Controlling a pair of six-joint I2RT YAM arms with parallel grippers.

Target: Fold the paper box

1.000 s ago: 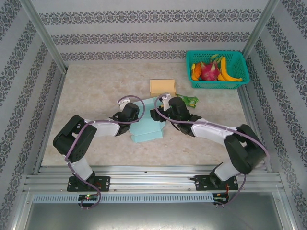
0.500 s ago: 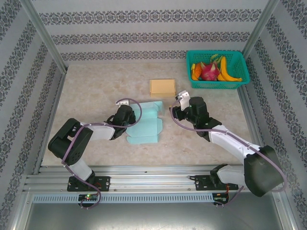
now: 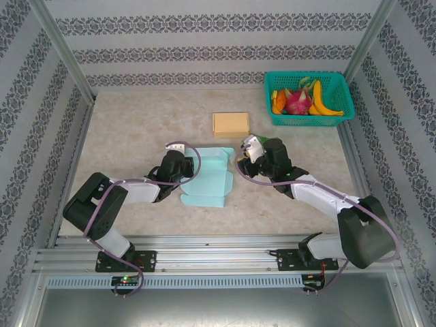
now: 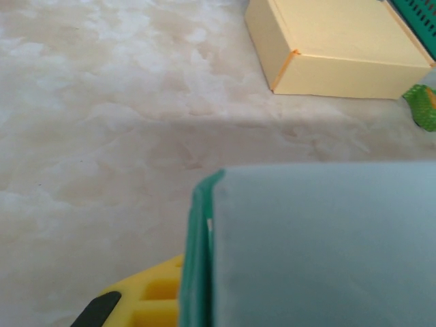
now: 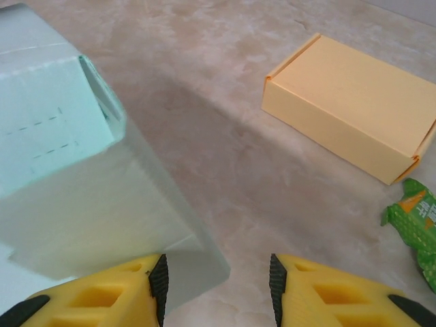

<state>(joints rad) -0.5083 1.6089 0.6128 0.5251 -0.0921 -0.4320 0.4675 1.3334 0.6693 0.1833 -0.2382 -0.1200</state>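
The paper box is a pale teal sheet lying partly folded at the table's middle. My left gripper is shut on its left edge. In the left wrist view the teal panel covers the lower right, and one yellow finger shows just left of the paper's edge; the other finger is hidden behind it. My right gripper stands open at the box's right edge. In the right wrist view its jaws are apart, with a corner of the box's flap reaching in beside the left finger.
A closed tan box lies just behind the teal one. A green packet sits to its right. A green basket of fruit stands at the back right.
The right gripper left the box, swung out to the right, then came back to the box's right edge with its jaws narrowing. The box now lies flatter; the left gripper shifted slightly left with it.
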